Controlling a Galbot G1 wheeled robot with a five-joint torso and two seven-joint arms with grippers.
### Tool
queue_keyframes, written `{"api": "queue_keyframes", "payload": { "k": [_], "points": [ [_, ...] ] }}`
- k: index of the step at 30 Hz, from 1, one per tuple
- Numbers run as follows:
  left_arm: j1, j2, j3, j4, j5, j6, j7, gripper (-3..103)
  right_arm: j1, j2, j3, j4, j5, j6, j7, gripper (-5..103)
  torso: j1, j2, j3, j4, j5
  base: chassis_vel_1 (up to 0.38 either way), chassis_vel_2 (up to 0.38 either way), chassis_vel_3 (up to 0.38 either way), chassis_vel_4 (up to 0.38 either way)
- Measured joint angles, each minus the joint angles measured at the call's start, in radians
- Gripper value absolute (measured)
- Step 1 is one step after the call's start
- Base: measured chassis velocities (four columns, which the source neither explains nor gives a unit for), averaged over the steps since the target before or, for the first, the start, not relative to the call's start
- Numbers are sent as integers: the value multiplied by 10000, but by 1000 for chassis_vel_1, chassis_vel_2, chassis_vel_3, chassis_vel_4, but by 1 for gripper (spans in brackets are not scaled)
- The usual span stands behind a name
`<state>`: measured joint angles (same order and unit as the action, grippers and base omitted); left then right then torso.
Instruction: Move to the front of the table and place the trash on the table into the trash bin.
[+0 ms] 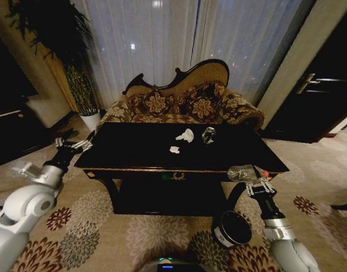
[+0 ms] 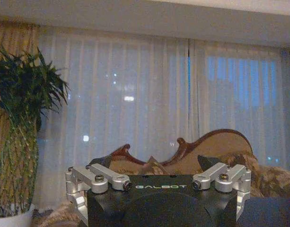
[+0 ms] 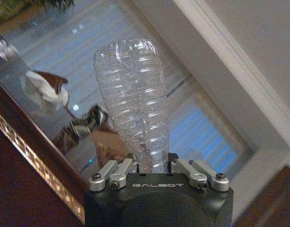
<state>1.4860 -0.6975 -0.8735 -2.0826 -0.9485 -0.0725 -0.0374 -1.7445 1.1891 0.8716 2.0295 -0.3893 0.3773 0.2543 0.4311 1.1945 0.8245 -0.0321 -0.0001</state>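
Note:
The black table [image 1: 133, 153] stands straight ahead. On its top lie a larger white paper wad [image 1: 185, 135], a smaller wad [image 1: 174, 149] and a silvery can [image 1: 208, 135]. My right gripper [image 1: 255, 181] hangs at the table's front right corner, shut on a clear plastic bottle [image 1: 241, 173] with a red cap [image 1: 265, 171]. The right wrist view shows the ribbed bottle [image 3: 133, 104] clamped in the gripper [image 3: 152, 164], with a wad [image 3: 43, 92] and the can [image 3: 90, 122] beyond it. The dark trash bin [image 1: 232, 228] sits on the carpet below that gripper. My left gripper [image 1: 74, 145] is open by the table's left edge.
A floral sofa [image 1: 184, 102] with a carved back stands behind the table, in front of sheer curtains. A potted plant [image 1: 77, 73] is at the back left and a dark door [image 1: 315, 96] at the right. Patterned carpet surrounds the table.

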Motion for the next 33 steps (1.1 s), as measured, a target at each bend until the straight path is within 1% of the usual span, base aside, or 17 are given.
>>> {"api": "queue_keyframes", "payload": {
  "k": [4,5,8,9,11,13,17,20,23,24,26,28,30,33],
  "points": [
    [-432,-47,660,-16,288,-18,22,100,37,-19,51,-426,872,-429,-7,26,0,0,0,-4,2,0,0,0,0],
    [-432,-47,660,-16,288,-18,22,100,37,-19,51,-426,872,-429,-7,26,0,0,0,-4,2,0,0,0,0],
    [-558,-81,937,-62,359,-21,20,100,127,10,122,-872,1731,-685,-13,26,1,0,0,-4,3,0,0,0,0],
    [-558,-81,937,-62,359,-21,20,100,127,10,122,-872,1731,-685,-13,26,1,0,0,-4,3,0,0,0,0],
    [-603,-81,1042,-61,452,-37,21,100,204,10,122,-1126,2218,-807,-22,26,1,-1,0,-3,3,0,0,0,0],
    [-620,-80,1079,-60,523,-35,21,100,270,19,122,-1311,2498,-843,-40,26,0,-1,0,-3,0,0,0,0,0],
    [-627,-74,1090,-59,548,-21,21,100,379,96,104,-1772,2882,-844,-87,26,1,-1,0,-3,1,0,0,0,0],
    [-628,-72,1092,-59,548,-14,19,100,448,153,87,-2156,3007,-747,-132,26,1,-1,0,-3,1,0,0,0,0],
    [-630,-70,1094,-60,548,-6,17,100,626,238,14,-3026,3153,-499,-205,26,0,-1,0,-2,1,0,0,0,0],
    [-630,-70,1094,-60,548,-6,17,100,626,238,14,-3026,3153,-499,-205,26,0,-1,0,-2,1,0,0,0,0],
    [-632,-68,1095,-62,549,-2,16,100,727,306,-171,-3699,3486,-423,-305,26,1,-1,0,-2,1,0,0,0,0],
    [-633,-67,1094,-63,548,-1,15,100,753,323,-254,-3878,3662,-425,-338,26,1,-1,0,-3,2,0,0,0,0],
    [-634,-65,1094,-65,547,0,15,100,895,399,-474,-4443,3955,-431,-429,26,1,-1,0,-3,2,0,0,0,0],
    [-634,-63,1094,-67,545,3,14,100,1178,504,-796,-5321,4018,-302,-598,26,1,-1,0,-3,1,0,0,0,0]
  ]
}}
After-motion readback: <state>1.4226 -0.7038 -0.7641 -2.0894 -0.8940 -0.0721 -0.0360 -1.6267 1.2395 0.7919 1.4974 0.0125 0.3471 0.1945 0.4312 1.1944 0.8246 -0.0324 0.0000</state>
